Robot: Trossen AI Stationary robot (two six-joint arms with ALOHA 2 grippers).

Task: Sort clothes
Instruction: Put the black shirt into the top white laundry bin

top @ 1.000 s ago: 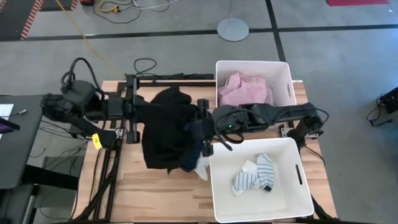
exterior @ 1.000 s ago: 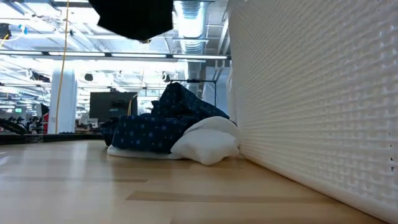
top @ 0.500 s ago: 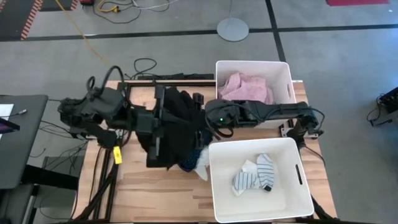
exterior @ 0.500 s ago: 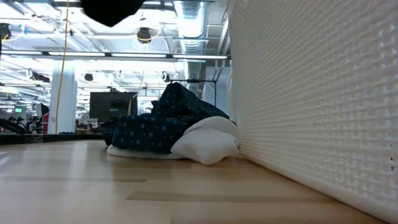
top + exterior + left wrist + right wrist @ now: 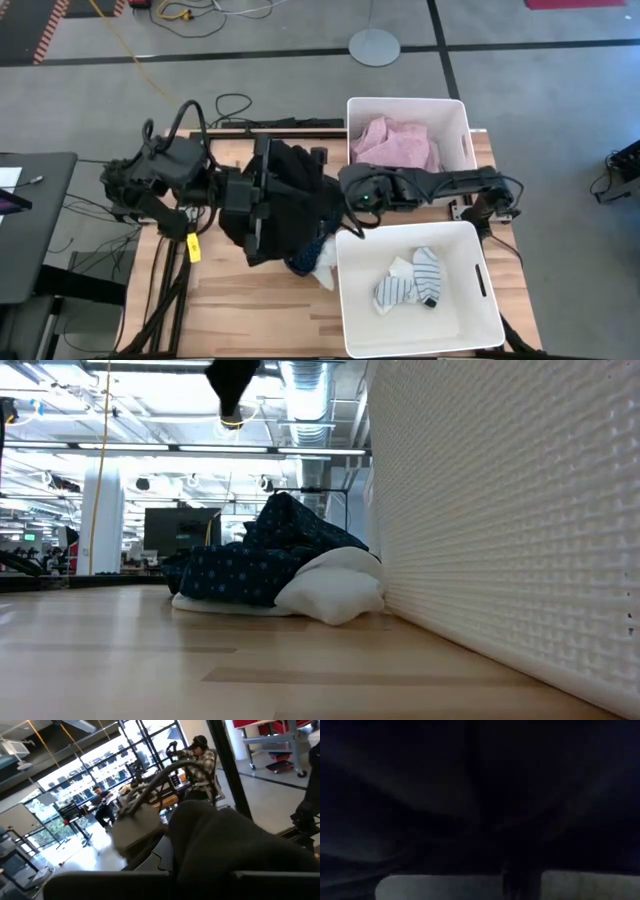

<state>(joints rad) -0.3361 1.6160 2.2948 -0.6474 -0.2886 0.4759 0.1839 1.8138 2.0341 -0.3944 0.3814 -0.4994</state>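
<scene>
High view: black garment (image 5: 290, 205) held up between both arms over the table, likely being carried toward a bin. Left gripper (image 5: 262, 200) clamped shut on it; right gripper (image 5: 340, 205) pinched into its other edge. Pink garment (image 5: 395, 143) and socks (image 5: 410, 280) are already binned (separately).

Low view: navy dotted garment (image 5: 250, 570) and a white piece (image 5: 330, 588) lie on the table.

Right wrist view: mostly black cloth.

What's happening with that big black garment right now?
Both grippers shut on the black garment, held up between the arms. Navy dotted garment and white item lie underneath, beside the near bin.
</scene>
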